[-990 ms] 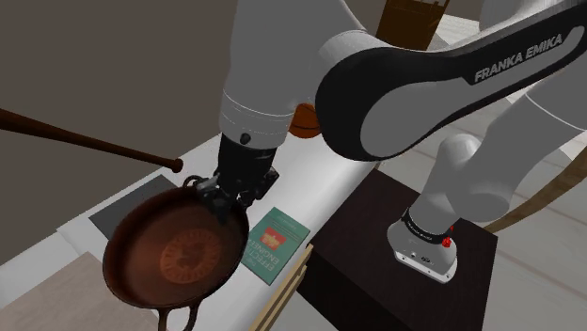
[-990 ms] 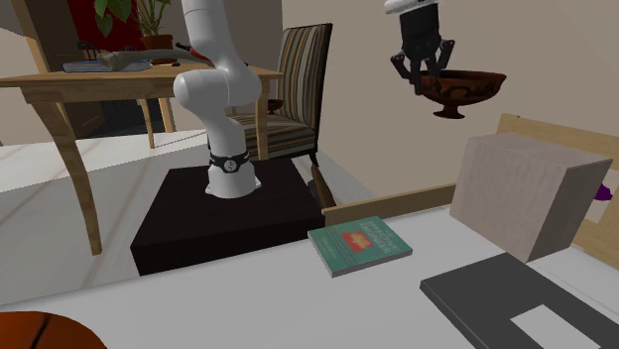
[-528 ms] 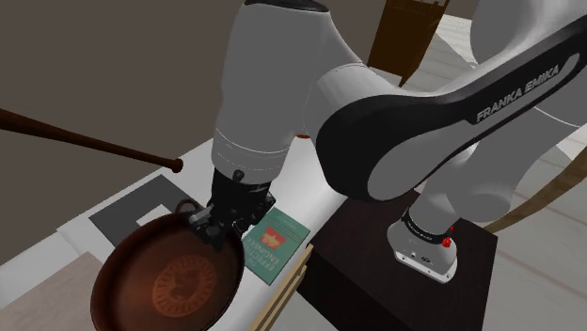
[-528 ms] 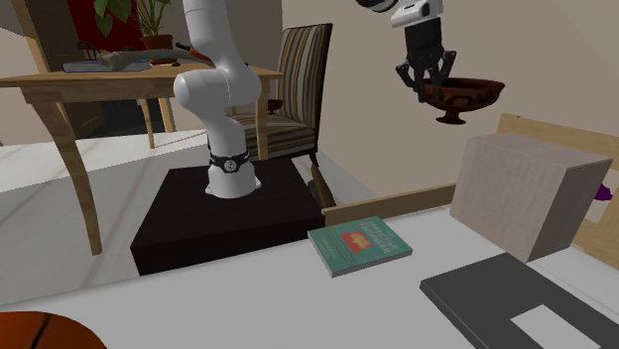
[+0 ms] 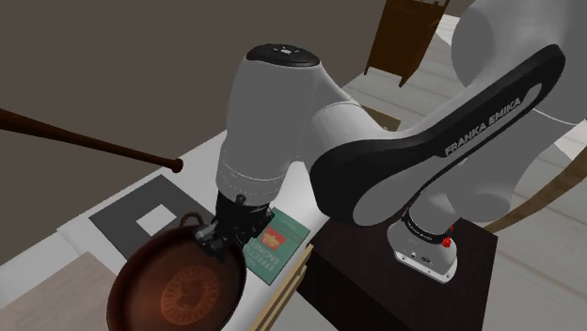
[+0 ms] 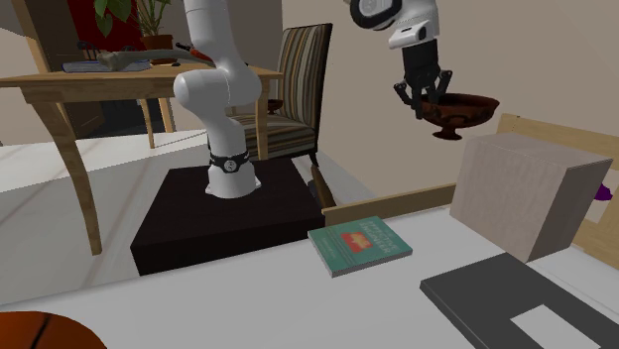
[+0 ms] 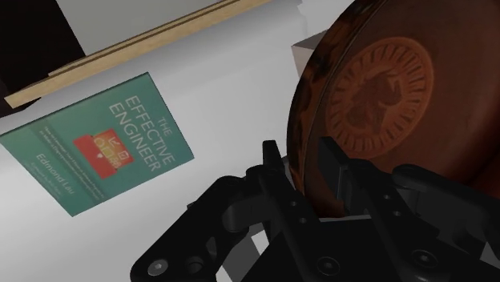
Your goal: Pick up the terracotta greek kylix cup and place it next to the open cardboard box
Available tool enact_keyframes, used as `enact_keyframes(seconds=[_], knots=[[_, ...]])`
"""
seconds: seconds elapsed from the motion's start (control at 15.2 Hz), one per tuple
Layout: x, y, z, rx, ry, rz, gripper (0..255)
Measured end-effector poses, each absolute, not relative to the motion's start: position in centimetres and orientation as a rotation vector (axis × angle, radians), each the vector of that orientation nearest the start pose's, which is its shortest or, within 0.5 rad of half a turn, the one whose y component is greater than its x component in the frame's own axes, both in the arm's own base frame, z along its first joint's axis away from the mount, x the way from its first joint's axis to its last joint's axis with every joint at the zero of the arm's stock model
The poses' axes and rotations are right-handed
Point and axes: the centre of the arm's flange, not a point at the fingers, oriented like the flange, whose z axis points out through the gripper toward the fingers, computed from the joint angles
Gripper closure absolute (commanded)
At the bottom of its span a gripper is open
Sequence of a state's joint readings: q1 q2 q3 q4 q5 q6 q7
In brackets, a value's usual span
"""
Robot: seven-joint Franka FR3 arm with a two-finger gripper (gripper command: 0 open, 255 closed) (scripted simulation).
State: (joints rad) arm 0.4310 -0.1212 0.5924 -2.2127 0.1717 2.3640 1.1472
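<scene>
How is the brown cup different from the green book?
The cup is round and reddish-brown; the book is a flat green rectangle. The cup hangs in the air, clasped at its rim by the gripper; the book lies flat on the white table, touched by nothing. The cup has a stem and foot; the book has none. Both carry a design: a round pattern inside the cup, a red picture on the book's cover.

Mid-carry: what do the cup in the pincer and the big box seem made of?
The cup: probably fired clay, reddish-brown with dark painted bands and a medallion inside, slight sheen. The box: matte pale grey-beige, faint streaks; cardboard possibly, but the look leaves it open.
</scene>
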Motion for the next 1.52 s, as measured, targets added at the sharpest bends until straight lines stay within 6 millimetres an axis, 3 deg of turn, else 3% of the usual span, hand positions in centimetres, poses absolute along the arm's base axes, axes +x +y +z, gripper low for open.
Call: enact_keyframes(seconds=[1.52], knots=[[27.2, 46.0, 32.8, -2.860, 0.327, -0.091, 255]])
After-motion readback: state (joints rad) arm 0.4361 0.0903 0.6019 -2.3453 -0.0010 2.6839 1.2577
